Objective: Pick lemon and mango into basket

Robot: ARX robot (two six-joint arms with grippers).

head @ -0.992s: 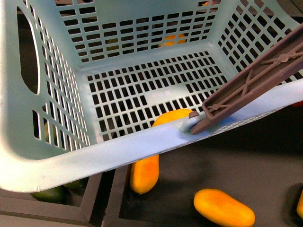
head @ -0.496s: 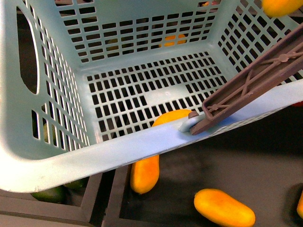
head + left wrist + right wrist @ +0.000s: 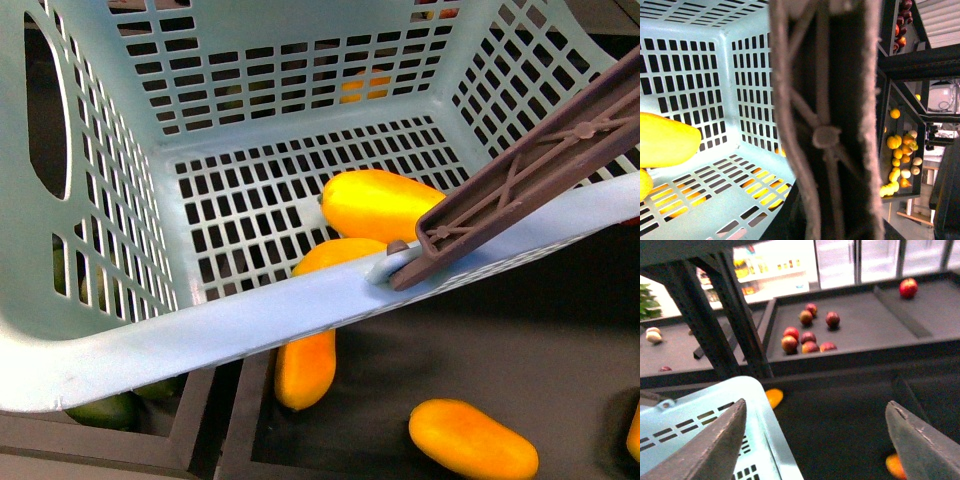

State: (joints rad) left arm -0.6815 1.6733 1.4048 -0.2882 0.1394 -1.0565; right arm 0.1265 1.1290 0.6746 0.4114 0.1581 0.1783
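Filling the front view, the basket (image 3: 300, 310) carried its brown handle (image 3: 520, 150) slanting across the near rim. The mango (image 3: 380, 205) lay on the basket's slotted floor, close to the near wall. The right gripper (image 3: 816, 407) gaped wide, holding nothing; the left gripper's jaws could not be told.

right wrist view | right gripper (image 3: 815, 402) | two fingers (image 3: 715, 445) | plain grey, matte | flat wedges narrowing to blunt tips | edges blurred
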